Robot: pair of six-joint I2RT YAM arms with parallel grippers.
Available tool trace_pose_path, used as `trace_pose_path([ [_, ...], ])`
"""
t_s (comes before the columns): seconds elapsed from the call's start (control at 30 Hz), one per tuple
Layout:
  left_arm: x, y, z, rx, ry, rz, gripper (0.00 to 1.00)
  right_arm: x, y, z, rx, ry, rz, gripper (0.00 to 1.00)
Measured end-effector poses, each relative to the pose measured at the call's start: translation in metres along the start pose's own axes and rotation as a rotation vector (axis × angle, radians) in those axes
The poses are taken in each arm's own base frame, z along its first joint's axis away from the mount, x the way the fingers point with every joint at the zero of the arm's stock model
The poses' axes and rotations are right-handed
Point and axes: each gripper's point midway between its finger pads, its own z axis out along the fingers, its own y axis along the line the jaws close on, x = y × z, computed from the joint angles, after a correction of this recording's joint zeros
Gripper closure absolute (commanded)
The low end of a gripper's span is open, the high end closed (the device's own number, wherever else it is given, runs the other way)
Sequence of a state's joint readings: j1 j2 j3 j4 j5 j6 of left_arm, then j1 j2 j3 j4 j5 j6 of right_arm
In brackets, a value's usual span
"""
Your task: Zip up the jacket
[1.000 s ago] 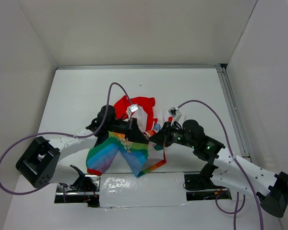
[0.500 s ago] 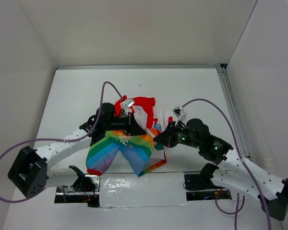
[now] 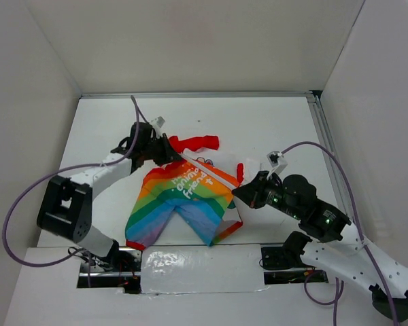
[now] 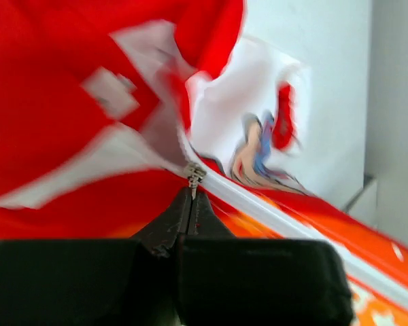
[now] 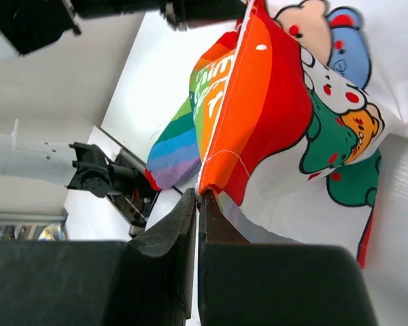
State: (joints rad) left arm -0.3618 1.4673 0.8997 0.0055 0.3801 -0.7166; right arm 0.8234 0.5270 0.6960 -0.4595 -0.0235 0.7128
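White table (image 3: 258, 125), white walls (image 3: 190, 41), jacket (image 3: 183, 193).

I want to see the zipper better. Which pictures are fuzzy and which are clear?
Left wrist view: the jacket is smeared and fuzzy, only the zipper pull in the left gripper looks sharp. Right wrist view: the animal print is crisp. Top view: clear, evenly lit.

The only writing I found was white lettering (image 3: 191, 182) across the rainbow-striped panel of the jacket (image 3: 164, 219). From above, its lower line looked like "friend"; the line over it looked like "animal". My right wrist camera caught it edge-on and illegible.
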Motion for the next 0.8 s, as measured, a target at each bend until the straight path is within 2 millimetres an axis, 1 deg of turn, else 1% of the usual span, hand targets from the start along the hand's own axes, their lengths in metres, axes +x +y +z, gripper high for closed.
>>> trace_pose_path([
  [0.07, -0.022, 0.029, 0.009, -0.079, -0.008, -0.047, 1.0, 0.0, -0.002, 0.0, 0.012, -0.006, 0.008, 1.0],
  [0.13, -0.044, 0.046, 0.02, -0.116, -0.003, -0.076, 1.0, 0.0, -0.006, 0.002, 0.028, -0.014, 0.016, 1.0],
  [0.17, -0.052, 0.047, 0.026, -0.106, 0.017, -0.088, 1.0, 0.001, -0.012, 0.004, 0.046, -0.019, 0.022, 1.0],
  [0.2, -0.058, 0.047, 0.033, -0.094, 0.044, -0.1, 1.0, 0.006, -0.019, 0.008, 0.069, -0.016, 0.03, 1.0],
  [0.3, -0.075, 0.046, 0.047, -0.059, 0.095, -0.127, 1.0, 0.021, -0.04, 0.017, 0.125, 0.001, 0.052, 1.0],
  [0.43, -0.088, 0.052, 0.053, -0.041, 0.147, -0.158, 1.0, 0.034, -0.059, 0.03, 0.188, 0.025, 0.063, 1.0],
  [0.47, -0.093, 0.053, 0.055, -0.039, 0.155, -0.158, 1.0, 0.036, -0.06, 0.036, 0.186, 0.028, 0.065, 0.94],
  [0.5, -0.098, 0.055, 0.056, -0.04, 0.157, -0.155, 0.97, 0.04, -0.063, 0.041, 0.198, 0.046, 0.067, 0.81],
  [0.53, -0.103, 0.056, 0.056, -0.045, 0.16, -0.153, 0.87, 0.044, -0.063, 0.047, 0.195, 0.059, 0.07, 0.66],
  [0.57, -0.113, 0.063, 0.059, -0.076, 0.131, -0.127, 0.57, 0.052, -0.064, 0.05, 0.193, 0.097, 0.076, 0.26],
  [0.6, -0.128, 0.071, 0.06, -0.094, 0.096, -0.102, 0.28, 0.062, -0.065, 0.051, 0.192, 0.14, 0.079, 0.04],
  [0.63, -0.145, 0.079, 0.058, -0.111, 0.051, -0.082, 0.01, 0.07, -0.066, 0.053, 0.191, 0.177, 0.074, 0.0],
  [0.7, -0.172, 0.099, 0.047, -0.142, -0.018, -0.075, 0.01, 0.08, -0.07, 0.054, 0.201, 0.222, 0.07, 0.0],
  [0.77, -0.187, 0.114, 0.034, -0.162, -0.056, -0.086, 0.01, 0.081, -0.074, 0.053, 0.221, 0.225, 0.069, 0.0],
  [0.8, -0.193, 0.122, 0.028, -0.173, -0.071, -0.084, 0.01, 0.078, -0.075, 0.052, 0.234, 0.214, 0.067, 0.0],
])
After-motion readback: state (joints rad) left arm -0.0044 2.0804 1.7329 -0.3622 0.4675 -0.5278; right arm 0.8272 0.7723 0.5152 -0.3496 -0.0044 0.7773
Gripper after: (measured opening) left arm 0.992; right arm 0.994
